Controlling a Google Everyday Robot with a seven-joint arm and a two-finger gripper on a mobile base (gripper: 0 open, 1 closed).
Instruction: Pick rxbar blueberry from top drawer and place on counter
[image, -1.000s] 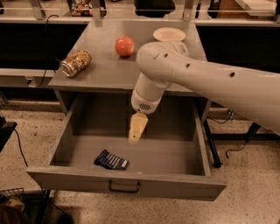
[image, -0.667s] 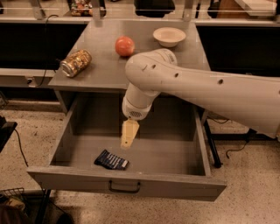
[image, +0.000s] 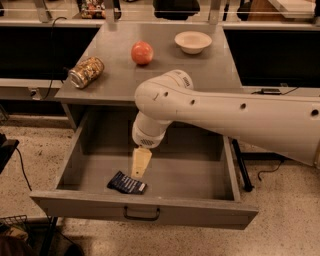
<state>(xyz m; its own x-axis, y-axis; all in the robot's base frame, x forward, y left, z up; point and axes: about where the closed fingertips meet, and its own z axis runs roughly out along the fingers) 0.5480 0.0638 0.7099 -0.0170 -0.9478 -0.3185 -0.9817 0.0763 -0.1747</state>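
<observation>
The rxbar blueberry (image: 127, 183), a small flat dark navy bar with white stripes, lies on the floor of the open top drawer (image: 200, 172) near its front left. My gripper (image: 140, 163) hangs from the white arm inside the drawer, its pale tip pointing down just above and slightly right of the bar. The counter (image: 150, 75) is the grey tabletop above the drawer.
On the counter lie a gold patterned can (image: 86, 72) on its side at the left, a red apple (image: 142, 52) and a cream bowl (image: 193, 42) at the back. The drawer front has a dark pull handle (image: 142, 216). Cables run on the floor at the left.
My arm has swung left and toward the drawer's front, bringing the gripper down closer to the bar. The bar and the counter objects have not moved.
</observation>
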